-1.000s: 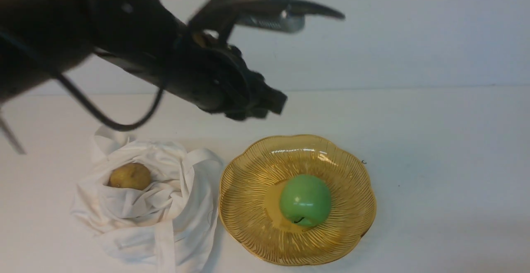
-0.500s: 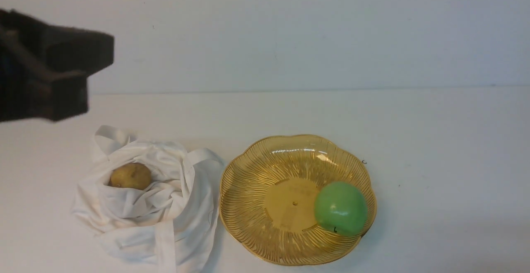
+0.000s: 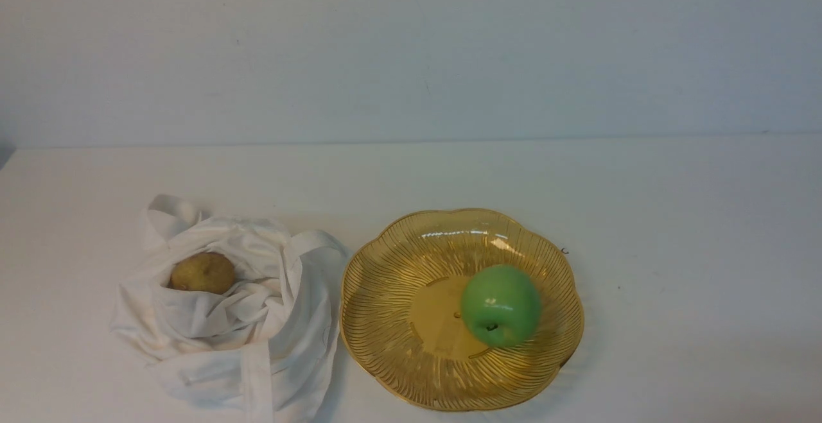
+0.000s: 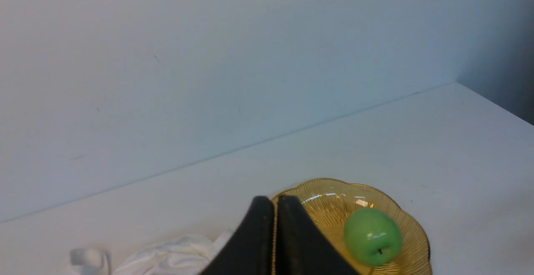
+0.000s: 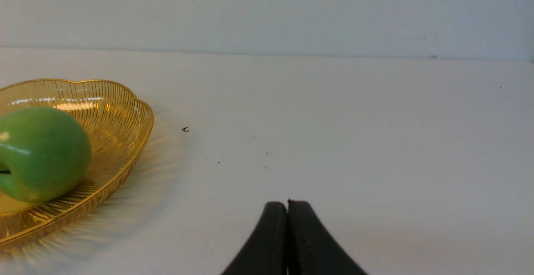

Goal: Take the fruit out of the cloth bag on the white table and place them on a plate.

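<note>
Pale grey-white wall meets the broad matte white tabletop (image 3: 693,230) in the front view. Near the tabletop's left edge, the small brownish-yellow speckled fruit (image 3: 203,273) lies nestled in the soft white fabric bag (image 3: 295,346), its longer axis running roughly left to right. Just beside the bag, towards the tabletop's near edge, the translucent amber scalloped plate (image 3: 385,359) carries the glossy green apple (image 3: 501,305), right of the plate's centre. Neither gripper shows here; the speckled fruit seems the next one to fetch, and the left arm looks the nearer.

From the left wrist, the left gripper's dark fingertips (image 4: 277,202) are together, nothing between them — they cross the plate only in sight, well apart from it. The coming reach should go down and nearer to the bag, jaws spread first.

In the right wrist view, the right gripper's fingers (image 5: 275,233) also meet, holding nothing, with the apple and plate off to one side.
</note>
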Controlling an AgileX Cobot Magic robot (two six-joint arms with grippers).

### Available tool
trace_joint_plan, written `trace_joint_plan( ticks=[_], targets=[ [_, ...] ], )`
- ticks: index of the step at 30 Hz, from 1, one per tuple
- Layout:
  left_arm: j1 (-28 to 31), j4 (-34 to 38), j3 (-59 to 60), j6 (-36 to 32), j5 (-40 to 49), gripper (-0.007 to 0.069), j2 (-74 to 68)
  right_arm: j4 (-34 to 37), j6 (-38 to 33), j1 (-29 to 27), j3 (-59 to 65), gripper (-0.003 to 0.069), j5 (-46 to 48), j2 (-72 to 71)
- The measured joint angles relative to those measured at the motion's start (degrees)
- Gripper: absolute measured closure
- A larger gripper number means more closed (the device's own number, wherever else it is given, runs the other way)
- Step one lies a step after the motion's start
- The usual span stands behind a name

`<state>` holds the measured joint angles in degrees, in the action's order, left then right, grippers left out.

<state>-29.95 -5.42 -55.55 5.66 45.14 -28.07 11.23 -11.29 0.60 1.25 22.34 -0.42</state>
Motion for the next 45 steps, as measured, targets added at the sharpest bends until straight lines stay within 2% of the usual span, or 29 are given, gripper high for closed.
trace_joint_plan(
  ticks=[4,8,12,13,15,21,26,32,39,45],
  targets=[
    [0.0,-3.1,7.6,1.8,-0.7,0.0632,4.9,0.0,0.0,0.0,0.0,0.0671,0.0,0.0],
    [1.8,-3.9,17.8,1.8,-5.0,0.0632,10.8,0.0,0.0,0.0,0.0,0.0671,0.0,0.0],
    [8.4,-3.9,33.1,1.4,-16.0,0.0632,18.8,0.0,0.0,0.0,0.0,0.0671,0.0,0.0],
    [8.8,-3.9,33.8,1.3,-16.5,0.0632,19.2,0.0,0.0,0.0,0.0,0.0671,0.0,0.0],
    [13.5,-2.9,41.9,0.3,-21.4,0.0632,23.9,0.0,0.0,0.0,0.0,0.0671,0.0,0.0],
    [21.4,0.2,52.7,-0.4,-23.0,0.0632,28.7,0.0,0.0,0.0,0.0,0.0671,0.0,0.0],
    [23.9,0.6,56.4,-0.8,-23.0,0.0632,28.7,0.0,0.0,0.0,0.0,0.0671,0.0,0.0],
    [26.1,4.2,57.0,-4.4,-23.1,0.0632,28.7,0.0,0.0,0.0,0.0,0.0671,0.0,0.0],
    [26.3,4.7,57.0,-9.4,-23.1,0.0632,28.7,0.0,0.0,0.0,0.0,0.0671,0.0,0.0],
    [26.3,4.7,57.0,-9.8,-23.1,0.0632,28.7,0.0,0.0,0.0,0.0,0.0671,0.0,0.0]
  ],
)
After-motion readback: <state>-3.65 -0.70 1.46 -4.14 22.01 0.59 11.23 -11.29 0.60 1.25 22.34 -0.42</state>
